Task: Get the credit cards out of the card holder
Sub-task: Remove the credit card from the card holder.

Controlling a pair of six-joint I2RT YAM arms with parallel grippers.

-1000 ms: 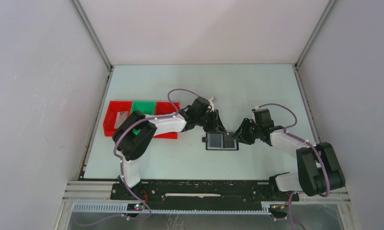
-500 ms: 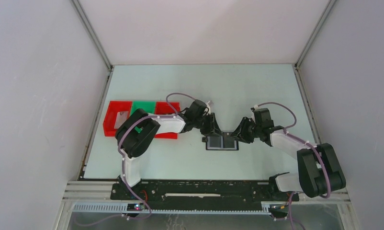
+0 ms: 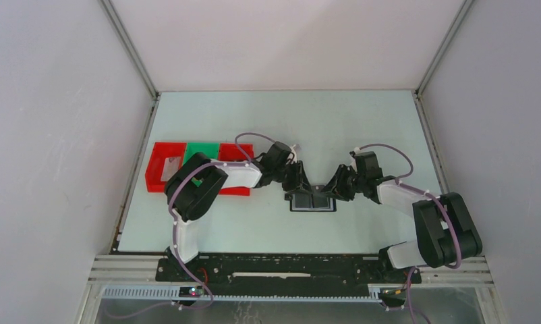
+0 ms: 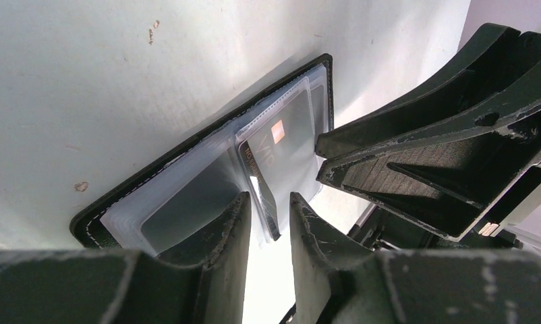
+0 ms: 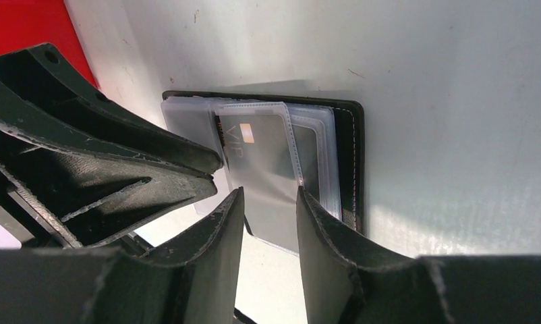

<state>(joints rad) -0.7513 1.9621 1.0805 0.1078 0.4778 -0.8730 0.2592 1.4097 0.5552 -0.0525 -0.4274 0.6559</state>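
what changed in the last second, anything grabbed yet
Both arms closed in on the open card holder: the right gripper slid left over its right edge, and the left gripper dipped slightly toward its left half. Nothing was gripped or released; both sets of jaws stand open. The holder and the red and green trays did not move.
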